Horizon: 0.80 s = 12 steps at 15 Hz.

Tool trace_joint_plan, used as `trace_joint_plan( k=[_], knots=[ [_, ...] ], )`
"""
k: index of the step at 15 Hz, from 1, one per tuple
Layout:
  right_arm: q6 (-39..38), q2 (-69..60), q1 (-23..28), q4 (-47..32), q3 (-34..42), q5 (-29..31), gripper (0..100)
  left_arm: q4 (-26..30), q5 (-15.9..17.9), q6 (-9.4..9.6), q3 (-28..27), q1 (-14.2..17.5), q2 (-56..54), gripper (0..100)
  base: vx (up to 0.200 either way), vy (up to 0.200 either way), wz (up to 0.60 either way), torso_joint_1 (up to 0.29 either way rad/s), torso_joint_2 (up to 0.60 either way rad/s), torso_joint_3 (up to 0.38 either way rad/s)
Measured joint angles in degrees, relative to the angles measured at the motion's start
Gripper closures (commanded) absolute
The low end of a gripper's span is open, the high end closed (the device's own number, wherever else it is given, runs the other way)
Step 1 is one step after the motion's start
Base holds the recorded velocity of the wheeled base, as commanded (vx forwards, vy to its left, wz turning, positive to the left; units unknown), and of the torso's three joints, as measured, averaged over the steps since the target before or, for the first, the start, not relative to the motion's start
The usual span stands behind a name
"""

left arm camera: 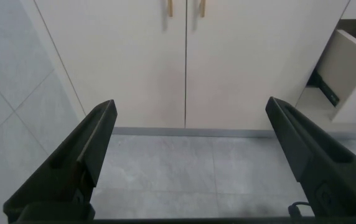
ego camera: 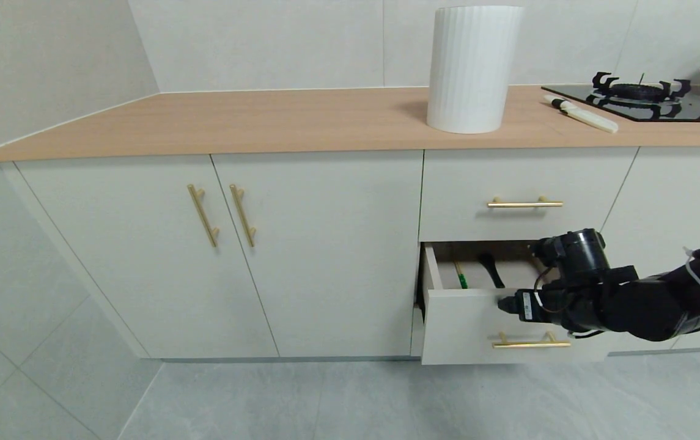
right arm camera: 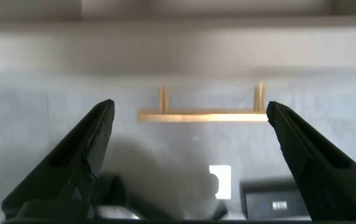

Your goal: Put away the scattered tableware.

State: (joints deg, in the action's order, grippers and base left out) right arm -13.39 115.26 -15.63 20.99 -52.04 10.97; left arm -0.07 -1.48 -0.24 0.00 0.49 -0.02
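The lower drawer (ego camera: 460, 324) under the counter stands pulled out. Inside it lie a green-handled utensil (ego camera: 460, 276) and a black spoon (ego camera: 491, 269). My right gripper (ego camera: 505, 304) is at the top edge of the drawer front, just above its gold handle (ego camera: 531, 343). In the right wrist view the right gripper (right arm camera: 189, 109) is open, with the handle (right arm camera: 203, 115) lying between its fingers farther off. A white knife (ego camera: 582, 114) lies on the counter beside the stove. My left gripper (left arm camera: 190, 104) is open and holds nothing, low in front of the cabinet doors (left arm camera: 184, 56).
A tall white ribbed cylinder (ego camera: 473, 67) stands on the wooden counter (ego camera: 233, 122). A black gas stove (ego camera: 649, 98) is at the far right. The upper drawer (ego camera: 524, 195) is closed. Grey tiled floor (ego camera: 325, 403) lies open before the cabinets.
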Motion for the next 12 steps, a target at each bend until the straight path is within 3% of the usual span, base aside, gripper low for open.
trace_joint_plan(
  k=[4, 7, 12],
  knots=[
    [4.47, 4.61, 1.71, 9.57, -2.43, 0.95, 0, 0.00, 0.00, 0.00, 0.00, 0.04, 0.00, 0, 0.000, 0.000, 0.00, 0.000, 0.00, 0.000],
    [4.69, 7.51, 2.29, 12.09, -4.88, 1.15, 0, 0.00, 0.00, 0.00, 0.00, 0.04, 0.00, 0, 0.000, 0.000, 0.00, 0.000, 0.00, 0.000],
    [4.90, 12.06, 3.39, 23.30, -5.58, 2.02, 0, 0.00, 0.00, 0.00, 0.00, 0.00, 0.00, 0, 0.000, 0.000, 0.00, 0.000, 0.00, 0.000]
  ],
)
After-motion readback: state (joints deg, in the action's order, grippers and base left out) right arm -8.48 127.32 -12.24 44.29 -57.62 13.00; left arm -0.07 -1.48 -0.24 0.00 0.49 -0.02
